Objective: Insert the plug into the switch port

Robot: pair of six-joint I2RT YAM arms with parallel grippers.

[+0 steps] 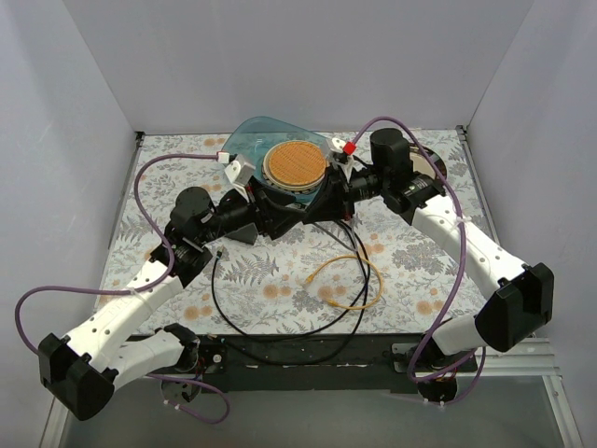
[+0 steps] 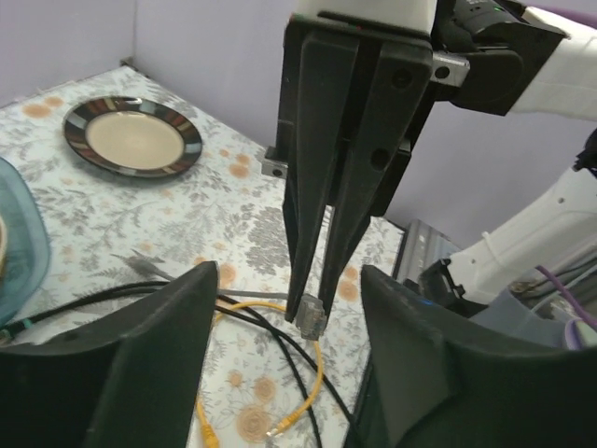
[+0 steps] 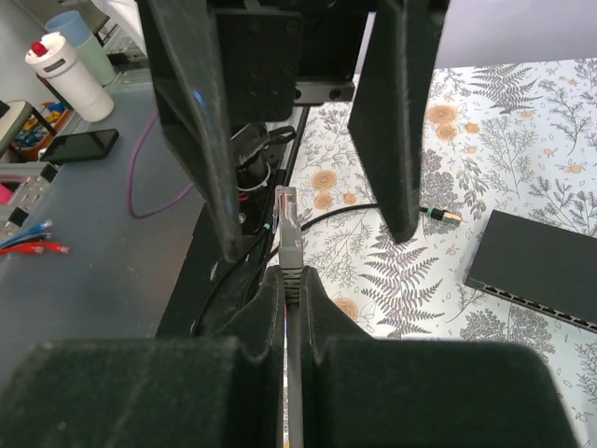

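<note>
right tool point(image 3: 291, 282) tight on grey plug point(image 3: 290, 222), black switch point(image 3: 541, 266) nearby

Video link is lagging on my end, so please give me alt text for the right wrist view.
The right claw holds the grey plug pointing up into the gap between the open fingers of the left claw. The black switch lies flat on the floral table at the right edge, apart from both claws, its port row facing the camera.

One black switch point(image 3: 546, 266), one grey plug point(image 3: 288, 219), one yellow cable point(image 2: 320, 370), one striped plate point(image 2: 132, 136), perhaps two black cables point(image 1: 212, 287)
</note>
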